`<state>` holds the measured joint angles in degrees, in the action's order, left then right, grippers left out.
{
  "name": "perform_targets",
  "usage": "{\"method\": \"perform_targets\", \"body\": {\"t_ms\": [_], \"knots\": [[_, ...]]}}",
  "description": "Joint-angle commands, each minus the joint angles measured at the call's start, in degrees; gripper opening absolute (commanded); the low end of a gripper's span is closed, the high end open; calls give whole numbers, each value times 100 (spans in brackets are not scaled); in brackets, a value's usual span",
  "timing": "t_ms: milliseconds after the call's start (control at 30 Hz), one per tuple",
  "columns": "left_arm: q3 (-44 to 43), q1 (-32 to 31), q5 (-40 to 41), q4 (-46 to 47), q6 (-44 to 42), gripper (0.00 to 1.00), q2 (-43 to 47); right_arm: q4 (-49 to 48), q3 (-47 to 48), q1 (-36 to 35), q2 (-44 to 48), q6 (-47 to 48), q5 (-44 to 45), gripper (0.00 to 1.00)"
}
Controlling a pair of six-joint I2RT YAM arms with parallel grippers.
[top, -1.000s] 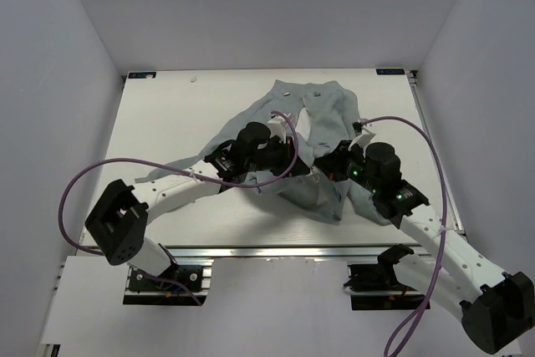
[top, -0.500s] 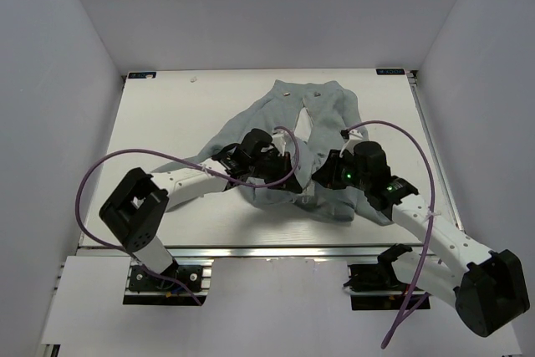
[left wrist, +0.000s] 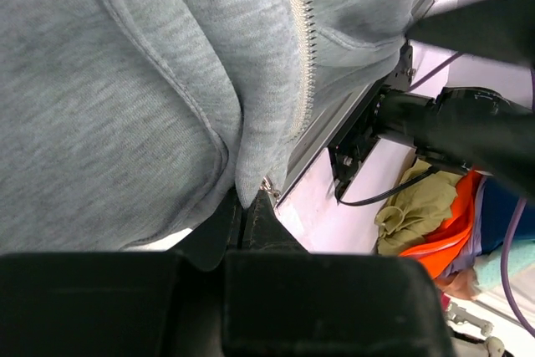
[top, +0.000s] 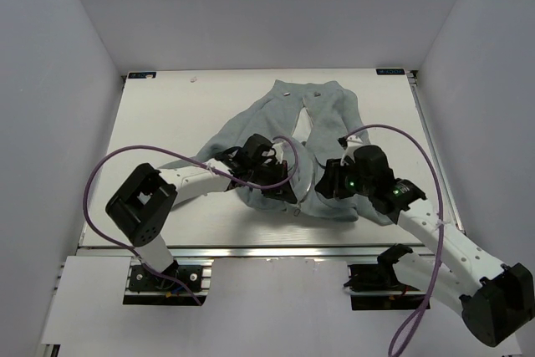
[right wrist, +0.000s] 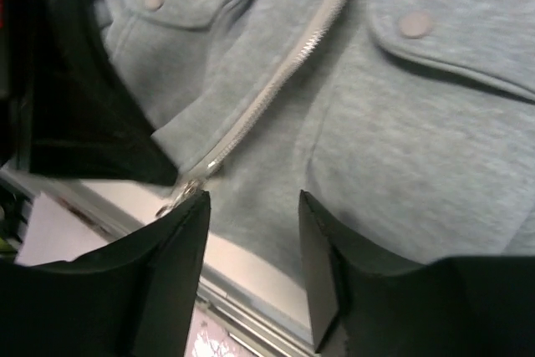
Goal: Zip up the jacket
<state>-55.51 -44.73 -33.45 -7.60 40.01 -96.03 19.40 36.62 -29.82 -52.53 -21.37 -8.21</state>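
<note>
The light grey jacket [top: 330,114] lies flat on the table with its hem toward the near edge. My left gripper [left wrist: 247,200] is shut on the bottom corner of the jacket [left wrist: 125,81], right beside the lower end of the zipper [left wrist: 298,56]. My right gripper [right wrist: 253,206] stands open just above the hem of the jacket [right wrist: 418,123], and nothing is between its fingers. The zipper [right wrist: 276,81] runs up between two flap pockets, and its metal slider [right wrist: 180,194] sits at the hem by the left fingertip. In the top view the left gripper [top: 291,196] and right gripper [top: 320,190] are close together.
The table's near aluminium rail [top: 251,250] runs just below the hem. Purple cables [top: 109,165] loop over both arms. White walls enclose the table on three sides. A pile of olive and orange cloth [left wrist: 435,206] lies beyond the table edge.
My right gripper has gone from shut to open and has let go of the hem. The left gripper has shifted toward the near edge, still holding the jacket's corner.
</note>
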Motion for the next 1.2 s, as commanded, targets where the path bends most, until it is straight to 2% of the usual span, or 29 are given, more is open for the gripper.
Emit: {"method": "perform_targets", "body": {"t_ms": [0, 33, 200, 300, 400, 433, 467, 533, 567, 600, 633, 700, 833, 1033, 1167], "knots": [[66, 35, 5, -110, 77, 0, 374, 345, 433, -496, 199, 317, 389, 54], [49, 35, 101, -180, 86, 0, 392, 441, 512, -890, 252, 308, 677, 55], [31, 35, 146, -269, 121, 0, 401, 740, 627, -1876, 331, -156, 1785, 55], [-22, 35, 207, -374, 147, 0, 366, 829, 566, -2779, 253, -858, 2594, 56], [-30, 35, 269, -418, 191, 0, 357, 846, 653, -3475, -81, -1255, 3508, 56], [-22, 35, 278, -427, 226, 0, 357, 907, 775, -3974, -325, -1561, 4084, 57], [-22, 35, 269, -418, 235, 0, 348, 969, 776, -4187, -484, -1712, 4343, 57], [-22, 35, 295, -427, 297, 0, 313, 1127, 1074, -4696, -836, -1984, 4826, 62], [-13, 35, 278, -418, 297, 0, 304, 1188, 1171, -4838, -1212, -2142, 5229, 69], [-13, 35, 252, -410, 323, 0, 304, 1450, 1407, -4953, -1398, -2300, 5407, 79], [4, 35, 217, -383, 341, 0, 321, 1618, 1514, -5146, -1792, -2467, 5783, 80], [66, 35, 225, -348, 393, 0, 357, 1969, 1777, -5322, -2119, -2783, 6075, 84], [145, 35, 260, -269, 455, 0, 462, 1963, 1901, -5367, -2700, -2838, 6366, 84], [207, 26, 252, -234, 525, 0, 471, 2156, 1989, -5367, -3122, -2987, 6586, 78], [233, 26, 225, -225, 561, 0, 488, 1849, 1840, -5367, -3333, -2829, 6508, 76]]}}
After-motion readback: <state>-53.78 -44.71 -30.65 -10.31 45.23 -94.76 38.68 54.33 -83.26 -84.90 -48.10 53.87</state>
